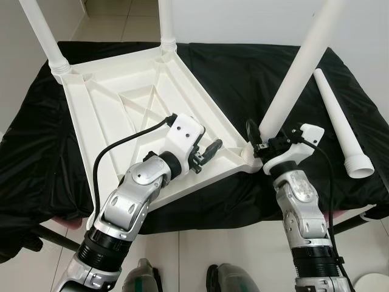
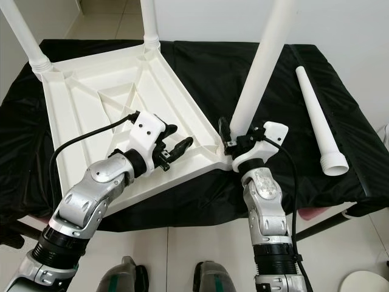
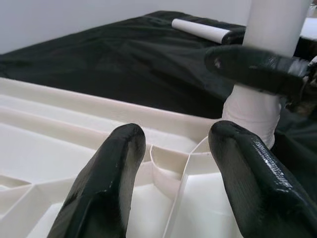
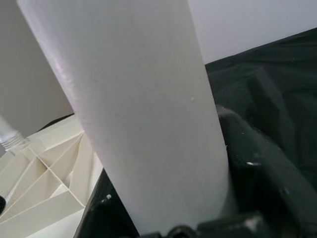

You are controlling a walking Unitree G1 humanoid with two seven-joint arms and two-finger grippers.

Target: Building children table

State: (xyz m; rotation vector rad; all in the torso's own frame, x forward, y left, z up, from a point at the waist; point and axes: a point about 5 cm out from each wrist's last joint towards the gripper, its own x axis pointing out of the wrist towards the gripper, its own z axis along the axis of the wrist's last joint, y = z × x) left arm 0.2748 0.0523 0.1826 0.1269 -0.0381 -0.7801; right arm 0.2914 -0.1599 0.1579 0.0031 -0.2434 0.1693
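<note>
Right gripper (image 1: 260, 141) pinches the white table leg (image 1: 298, 76) at the upturned tabletop's (image 1: 91, 115) near corner. Left gripper (image 1: 206, 155) hovers over the near edge, fingers spread.

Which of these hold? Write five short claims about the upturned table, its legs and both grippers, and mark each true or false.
1. The white tabletop lies upside down on a black cloth. True.
2. The right gripper is closed around the lower end of a table leg at the near corner socket. True.
3. All four legs stand in the tabletop. False: three stand in it, and a loose leg lies on the cloth to the robot's right.
4. The left gripper holds a leg. False: it is open, holding nothing, over the tabletop's near edge.
5. The loose leg lies on the tabletop. False: it lies on the cloth, apart from it.
</note>
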